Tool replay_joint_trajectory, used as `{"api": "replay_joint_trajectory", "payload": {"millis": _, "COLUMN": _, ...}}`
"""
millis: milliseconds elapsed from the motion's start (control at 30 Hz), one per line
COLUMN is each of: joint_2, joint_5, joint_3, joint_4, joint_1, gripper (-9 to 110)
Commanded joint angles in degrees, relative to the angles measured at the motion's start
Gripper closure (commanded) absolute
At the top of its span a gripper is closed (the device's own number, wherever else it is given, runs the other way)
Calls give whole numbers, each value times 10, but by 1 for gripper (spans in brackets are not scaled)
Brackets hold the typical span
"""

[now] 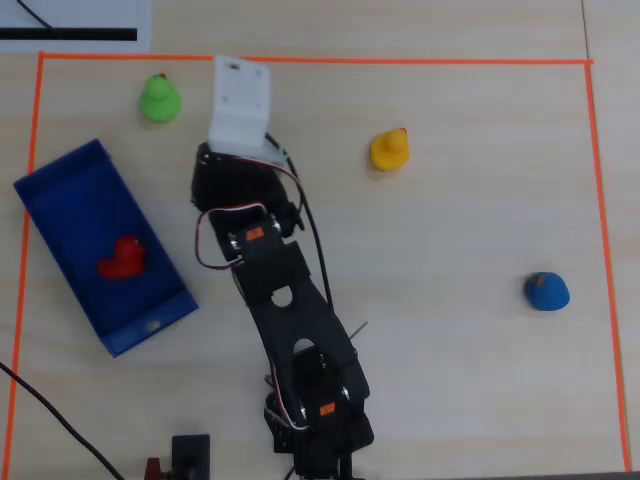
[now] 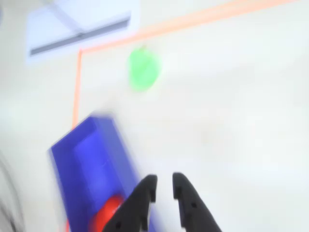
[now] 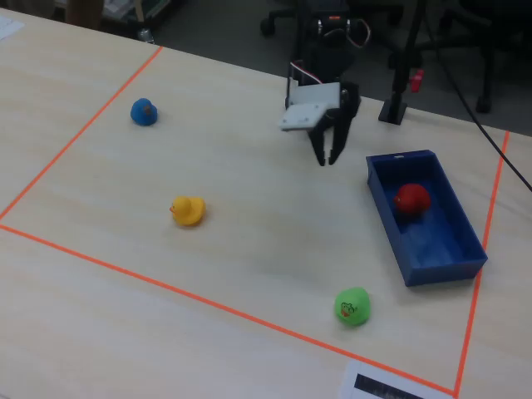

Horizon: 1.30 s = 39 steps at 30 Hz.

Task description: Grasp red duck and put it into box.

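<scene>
Overhead view: the red duck [image 1: 122,258] is lying inside the box [image 1: 60,195], roughly mid-tray, and the box is sitting at an angle on the worktop [image 1: 450,220] near the left side of the orange tape border [image 1: 300,60]. The arm [image 1: 290,330] is reaching up from the bottom edge, with its white wrist part ending just right of the green duck [image 1: 159,98]; the claw itself is hidden under that part here. The yellow duck [image 1: 389,150] is sitting right of the arm, and the blue duck [image 1: 546,291] is well apart at far right. Wrist view, blurred: the claw [image 2: 164,186] is showing two dark fingers [image 2: 186,193] with a narrow gap between the tips, nothing between them. The box [image 2: 91,159] is showing at lower left with the red duck [image 2: 104,217] partly visible inside it, just left of the fingers. The green duck [image 2: 143,70] is sitting further up, near the tape corner. Fixed view: the claw [image 3: 326,160] is hanging above the worktop [image 3: 249,241], pointing down, tips slightly apart and holding nothing, just left of the box [image 3: 432,253]. The red duck [image 3: 411,199] is resting inside the box toward its far end, clear of the claw. The green duck [image 3: 352,306] is sitting near the front tape line, the yellow duck [image 3: 187,209] mid-worktop, the blue duck [image 3: 144,111] at far left.
</scene>
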Motion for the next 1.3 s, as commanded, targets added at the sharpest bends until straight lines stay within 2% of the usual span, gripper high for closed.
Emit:
{"api": "replay_joint_trajectory", "payload": {"millis": 0, "joint_2": 132, "joint_5": -100, "joint_3": 170, "joint_4": -148, "joint_1": 38, "gripper": 101}}
{"api": "replay_joint_trajectory", "payload": {"millis": 100, "joint_2": 245, "joint_5": -152, "joint_3": 368, "joint_4": -279, "joint_1": 71, "gripper": 101}}
{"api": "replay_joint_trajectory", "payload": {"millis": 200, "joint_2": 341, "joint_5": -156, "joint_3": 497, "joint_4": -287, "joint_1": 101, "gripper": 101}}
{"api": "replay_joint_trajectory", "payload": {"millis": 300, "joint_2": 455, "joint_5": -147, "joint_3": 616, "joint_4": -267, "joint_1": 120, "gripper": 101}}
{"api": "replay_joint_trajectory", "payload": {"millis": 433, "joint_2": 617, "joint_5": -123, "joint_3": 716, "joint_4": -144, "joint_1": 122, "gripper": 101}}
{"api": "replay_joint_trajectory", "payload": {"millis": 733, "joint_2": 717, "joint_5": -110, "joint_3": 717, "joint_4": 157, "joint_1": 128, "gripper": 101}}
{"api": "replay_joint_trajectory", "payload": {"millis": 967, "joint_2": 718, "joint_5": -130, "joint_3": 717, "joint_4": 265, "joint_1": 157, "gripper": 101}}
{"api": "replay_joint_trajectory", "payload": {"millis": 1267, "joint_2": 718, "joint_5": -108, "joint_3": 717, "joint_4": 265, "joint_1": 157, "gripper": 101}}
